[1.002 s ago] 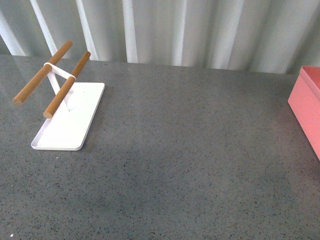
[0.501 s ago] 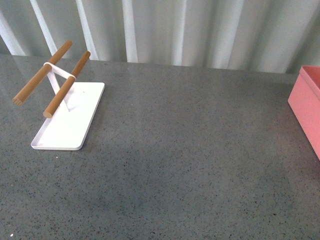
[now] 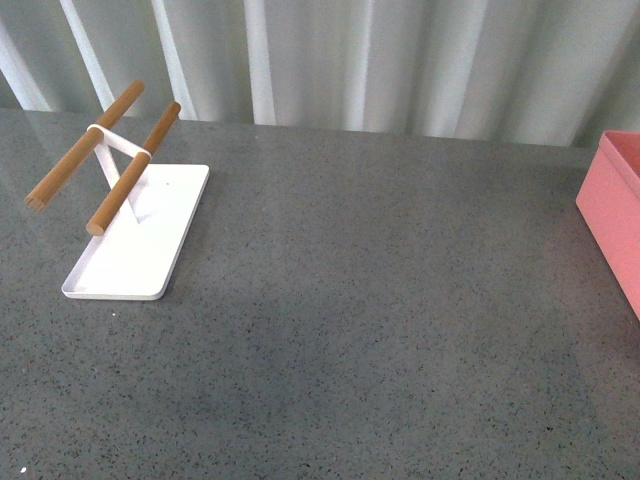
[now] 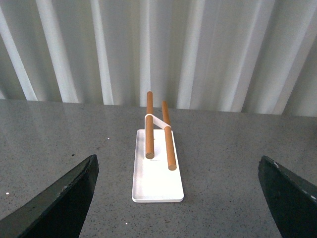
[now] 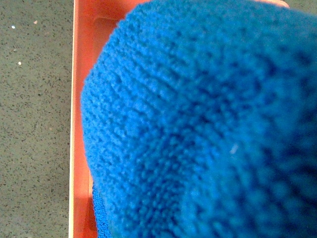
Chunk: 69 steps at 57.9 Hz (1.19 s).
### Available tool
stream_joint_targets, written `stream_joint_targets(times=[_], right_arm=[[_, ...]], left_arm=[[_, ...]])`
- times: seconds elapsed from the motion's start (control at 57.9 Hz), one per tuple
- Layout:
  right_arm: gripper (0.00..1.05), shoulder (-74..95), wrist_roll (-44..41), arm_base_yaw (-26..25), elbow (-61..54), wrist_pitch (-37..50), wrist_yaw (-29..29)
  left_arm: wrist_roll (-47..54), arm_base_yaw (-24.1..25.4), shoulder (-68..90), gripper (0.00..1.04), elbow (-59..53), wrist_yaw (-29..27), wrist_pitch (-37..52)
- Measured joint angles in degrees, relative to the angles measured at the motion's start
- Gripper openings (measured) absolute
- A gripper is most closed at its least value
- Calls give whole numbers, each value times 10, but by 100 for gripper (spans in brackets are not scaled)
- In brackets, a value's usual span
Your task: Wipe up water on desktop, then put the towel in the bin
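The bright blue plush towel (image 5: 208, 119) fills most of the right wrist view, hanging right over the salmon-pink bin (image 5: 79, 124), whose wall and floor show beside it. My right gripper is shut on the towel, and its fingers are hidden behind the cloth. In the front view the bin (image 3: 615, 215) sits at the right edge of the speckled dark grey desktop (image 3: 380, 300); neither arm nor the towel shows there. My left gripper (image 4: 178, 163) hangs open above the desktop, its dark fingers (image 4: 64, 203) spread wide with nothing between them. I see no water on the desktop.
A white tray (image 3: 140, 240) carrying two wooden rods (image 3: 130, 170) on a white stand sits at the left of the desktop, straight ahead of my left gripper. A corrugated pale wall (image 3: 350, 60) runs along the desktop's far edge.
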Motion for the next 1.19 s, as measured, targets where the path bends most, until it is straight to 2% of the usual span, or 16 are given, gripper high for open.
stream_joint_targets(times=[0.19, 0.605, 0.674, 1.158, 1.175, 1.192], right_arm=[[41, 0, 0, -1, 0, -1, -9], [100, 0, 0, -1, 0, -1, -9], [97, -1, 0, -1, 0, -1, -9], [98, -3, 0, -1, 0, -1, -9], [98, -3, 0, -2, -1, 2, -10], [96, -10, 9, -4, -18, 42, -28]], left_arm=[[0, 0, 0, 98, 0, 0, 0], [0, 0, 0, 98, 0, 0, 0], [0, 0, 0, 98, 0, 0, 0], [0, 0, 0, 98, 0, 0, 0], [0, 0, 0, 98, 0, 0, 0], [0, 0, 0, 98, 0, 0, 0]])
